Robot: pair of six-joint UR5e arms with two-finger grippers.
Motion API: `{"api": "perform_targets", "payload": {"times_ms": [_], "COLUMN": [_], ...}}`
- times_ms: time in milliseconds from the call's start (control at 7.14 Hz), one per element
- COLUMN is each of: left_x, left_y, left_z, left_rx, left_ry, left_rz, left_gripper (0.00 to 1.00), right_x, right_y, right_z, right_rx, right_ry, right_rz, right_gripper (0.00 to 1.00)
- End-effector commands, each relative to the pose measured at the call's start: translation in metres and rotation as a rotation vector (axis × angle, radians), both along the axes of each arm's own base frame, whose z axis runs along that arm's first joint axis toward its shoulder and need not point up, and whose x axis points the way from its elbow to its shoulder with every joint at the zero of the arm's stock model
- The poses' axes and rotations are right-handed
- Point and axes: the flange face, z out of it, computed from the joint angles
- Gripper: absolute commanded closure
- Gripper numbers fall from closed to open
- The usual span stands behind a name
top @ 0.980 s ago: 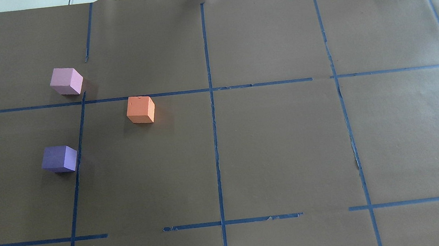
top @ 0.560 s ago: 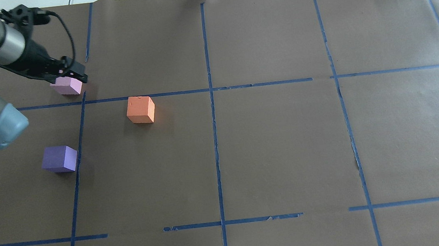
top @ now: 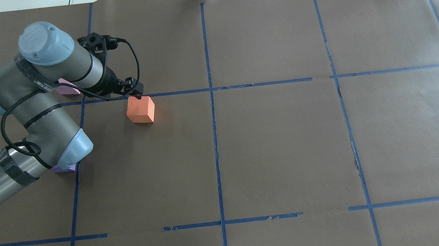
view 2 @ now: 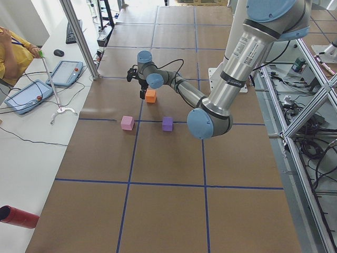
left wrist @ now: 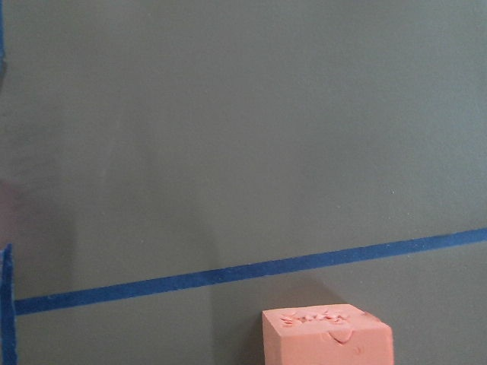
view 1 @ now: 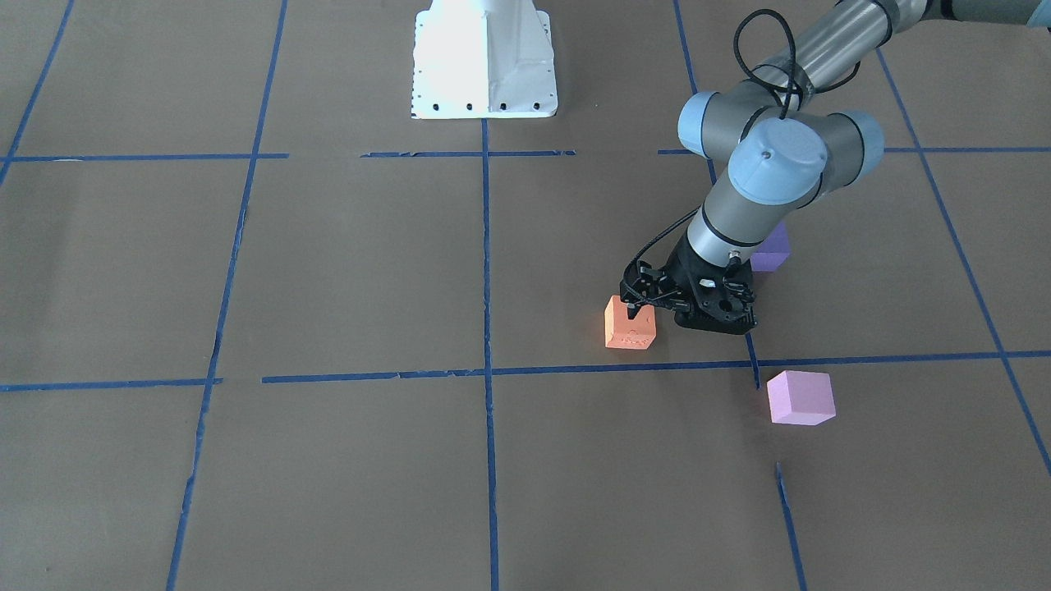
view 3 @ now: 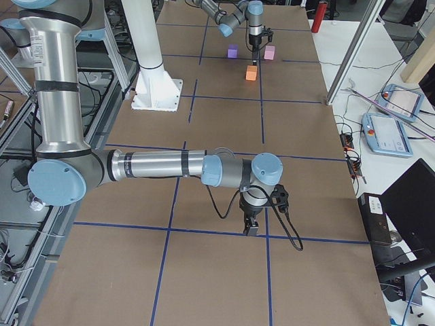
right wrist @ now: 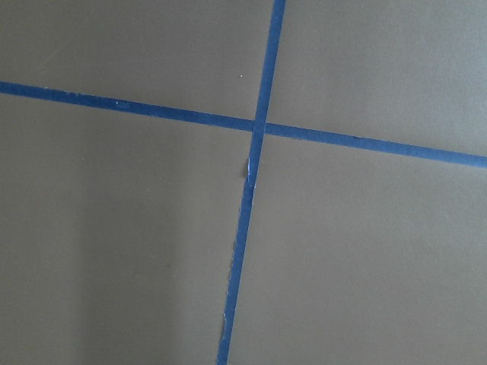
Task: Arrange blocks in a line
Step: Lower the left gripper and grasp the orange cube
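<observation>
The orange block sits near a blue tape line, and shows at the bottom of the left wrist view. The light pink-lilac block and the dark purple block lie beside it, both partly hidden by the left arm in the overhead view. My left gripper is just over the orange block's top edge, fingers apart and holding nothing. My right gripper hangs low over bare paper far from the blocks. It shows only in the exterior right view, so I cannot tell whether it is open or shut.
The table is covered in brown paper with a grid of blue tape. The white robot base stands at the robot's side of the table. An operator and tablets are at a side table.
My left arm has swung in from the left, passed over the pink-lilac block, and now has its gripper at the orange block. The blocks have not moved.
</observation>
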Motion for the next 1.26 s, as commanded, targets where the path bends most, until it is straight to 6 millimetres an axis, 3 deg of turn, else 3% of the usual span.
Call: {"api": "perform_targets", "payload": {"times_ms": [0,140,280,420,560,700,840,980,1120], "left_x": [0.025,0.031,0.047,0.049,0.050,0.049,0.047,0.041,0.008], "left_y": [0.009,0.008,0.016,0.016,0.017,0.017,0.017,0.014,0.000], "left_z": [0.008,0.006,0.017,0.022,0.023,0.020,0.018,0.012,0.014], "left_rx": [-0.042,-0.061,-0.092,-0.101,-0.102,-0.100,-0.094,-0.079,-0.059], "left_ry": [-0.016,-0.013,-0.030,-0.037,-0.037,-0.031,-0.026,-0.004,0.008], "left_rz": [-0.036,-0.046,-0.036,-0.036,-0.036,-0.031,-0.029,-0.032,-0.068], "left_gripper": [0.01,0.01,0.01,0.04,0.32,0.75,0.85,0.88,0.88], "right_x": [0.001,0.001,0.000,0.000,0.000,0.000,0.000,0.000,0.000], "right_y": [0.000,0.000,0.000,0.000,0.000,0.000,0.000,0.000,0.000], "right_z": [0.000,0.000,0.000,0.000,0.000,0.000,0.000,0.000,0.000], "right_rx": [0.000,0.000,0.000,0.000,0.000,0.000,0.000,0.000,0.000], "right_ry": [0.000,0.000,0.000,0.000,0.000,0.000,0.000,0.000,0.000], "right_rz": [0.001,0.002,0.000,0.000,0.000,0.000,0.000,0.000,0.000], "right_gripper": [0.00,0.00,0.00,0.00,0.00,0.00,0.00,0.00,0.00]}}
